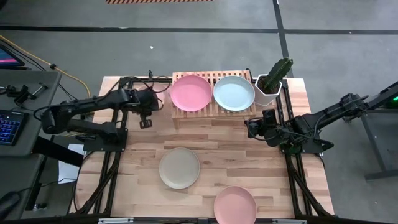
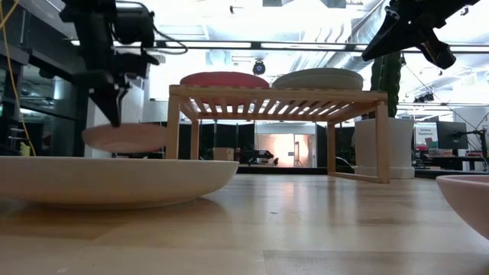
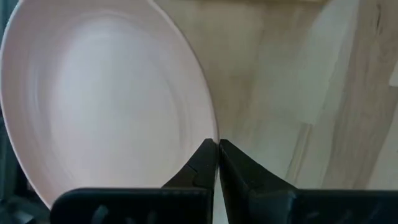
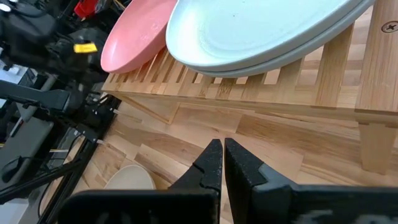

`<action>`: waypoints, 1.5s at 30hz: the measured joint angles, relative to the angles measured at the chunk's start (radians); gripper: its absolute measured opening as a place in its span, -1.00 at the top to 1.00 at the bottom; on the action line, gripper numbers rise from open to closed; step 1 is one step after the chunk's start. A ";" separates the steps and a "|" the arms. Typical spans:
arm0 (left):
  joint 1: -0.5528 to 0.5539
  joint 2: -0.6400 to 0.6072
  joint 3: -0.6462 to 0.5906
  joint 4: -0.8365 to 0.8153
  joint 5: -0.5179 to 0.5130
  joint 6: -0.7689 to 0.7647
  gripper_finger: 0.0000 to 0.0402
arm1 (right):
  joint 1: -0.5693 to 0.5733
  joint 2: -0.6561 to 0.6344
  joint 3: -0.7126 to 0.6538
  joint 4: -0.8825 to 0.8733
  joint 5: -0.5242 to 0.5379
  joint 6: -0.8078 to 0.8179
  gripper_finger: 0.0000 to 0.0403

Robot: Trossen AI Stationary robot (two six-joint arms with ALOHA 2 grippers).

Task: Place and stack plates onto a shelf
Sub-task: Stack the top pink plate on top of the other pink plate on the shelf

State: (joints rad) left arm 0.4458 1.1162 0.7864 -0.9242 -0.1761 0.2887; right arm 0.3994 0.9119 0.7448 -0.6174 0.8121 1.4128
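My left gripper (image 3: 217,149) is shut on a pale pink plate (image 3: 106,99) and stands left of the shelf (image 1: 214,111) in the high view, where the arm hides that plate. The low view shows this plate (image 2: 130,137) lifted beside the shelf's left leg. The slatted wooden shelf carries a pink plate (image 1: 191,92) and a pale mint plate (image 1: 234,92); the mint one lies on another plate (image 4: 298,53). A beige plate (image 1: 180,168) and a pink plate (image 1: 235,203) rest on the table. My right gripper (image 4: 217,155) is shut and empty, just in front of the shelf's right part. My left gripper pinches the pale pink plate's rim (image 3: 208,124) between its two fingers. The fingers (image 2: 116,111) come from above, pointing down. The plate is lifted clear of the table and sits about level below the gripper, at roughly half the shelf's height.
A white pot with a cactus (image 1: 270,84) stands at the shelf's right end. Black frame rails (image 1: 292,168) run along both table sides. Bare wood (image 1: 224,140) lies between the shelf and the two plates on the table. A keyboard (image 1: 9,127) sits off the table's left.
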 joint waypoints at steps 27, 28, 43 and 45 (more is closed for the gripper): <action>-0.219 0.091 0.621 -0.121 -0.139 -0.115 1.00 | 0.000 0.000 0.000 0.000 0.001 -0.004 1.00; -0.248 0.129 0.649 -0.119 -0.139 -0.105 1.00 | 0.000 0.000 0.000 0.000 0.001 -0.005 1.00; -0.440 0.473 0.885 -0.153 -0.197 0.089 1.00 | 0.000 0.000 0.000 -0.010 0.001 -0.008 1.00; -0.433 0.479 0.885 -0.178 -0.204 0.082 1.00 | 0.000 0.000 0.000 -0.012 0.001 -0.008 1.00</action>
State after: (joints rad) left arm 0.0123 1.5957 1.6714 -1.1021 -0.3798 0.3709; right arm 0.3992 0.9119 0.7448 -0.6299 0.8127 1.4048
